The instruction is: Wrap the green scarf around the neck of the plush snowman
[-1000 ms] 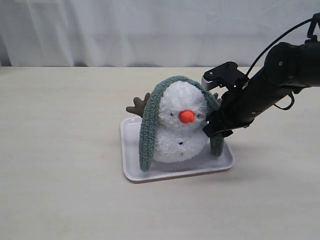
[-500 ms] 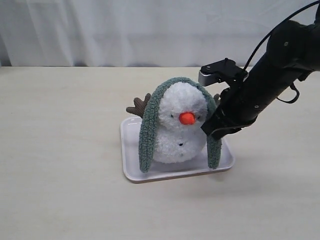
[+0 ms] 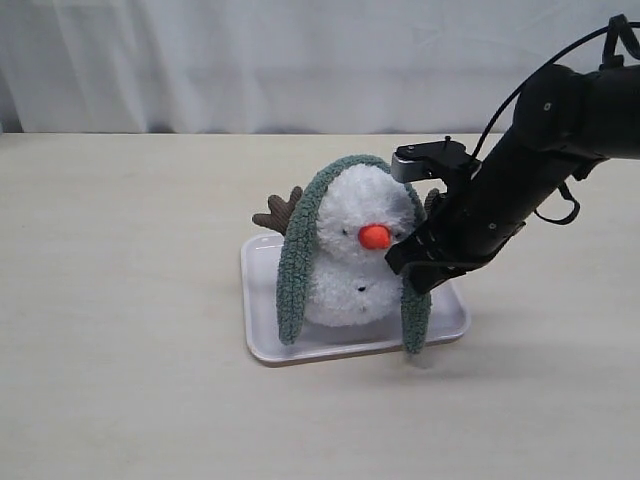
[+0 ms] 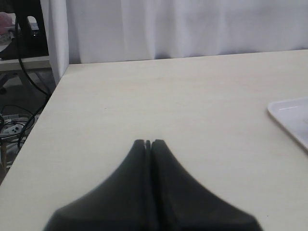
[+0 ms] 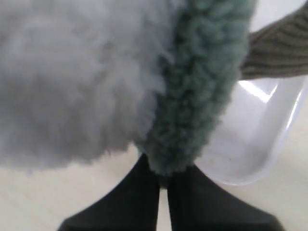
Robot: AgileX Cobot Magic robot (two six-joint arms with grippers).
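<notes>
The right gripper [image 3: 408,272] pinches one hanging strand of the green scarf [image 3: 293,270] beside the snowman [image 3: 345,280] — a shallow bite that may slip, or a hard pull may topple the toy. The scarf lies over its crown, not its neck [image 3: 335,258]. The white tray [image 3: 262,335] holds the snowman; the left gripper [image 4: 148,143] is closed, empty.

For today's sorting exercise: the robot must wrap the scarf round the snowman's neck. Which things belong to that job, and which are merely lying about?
Job: green scarf, plush snowman, right fingers gripping the scarf.
Lying about: white tray, curtain, table.
</notes>
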